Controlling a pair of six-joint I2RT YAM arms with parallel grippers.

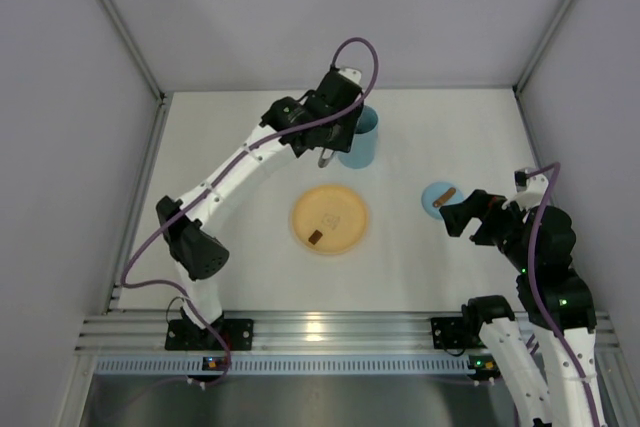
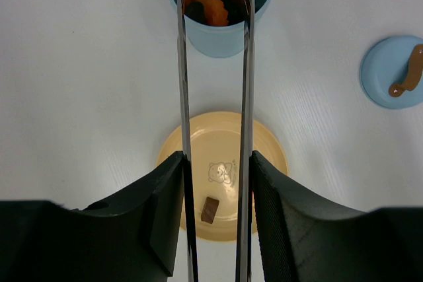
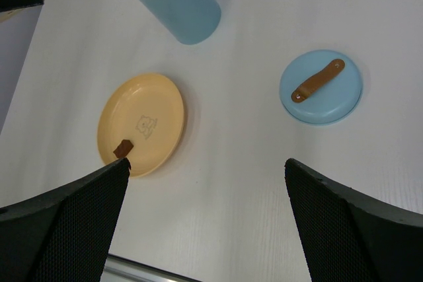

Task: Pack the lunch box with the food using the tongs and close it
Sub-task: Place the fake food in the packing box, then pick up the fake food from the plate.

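Left gripper [image 2: 216, 163] grasps slim silver metal tongs [image 2: 183, 97] over the tall light-blue plastic lunch box [image 2: 221, 41] near the table's [image 1: 450, 127] far edge, orange and dark food [image 2: 211, 4] inside, one brown piece [image 2: 210, 209] left on the round yellow plate [image 2: 271, 156], flat blue lid [image 3: 330, 100] off!

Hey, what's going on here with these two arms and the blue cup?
The left pincer grips the tongs, whose tips reach the mouth of the open lunch box, which already holds orange and dark food. One brown piece lies on the yellow plate. The right pincer hovers open near the lid, not yet fitted.
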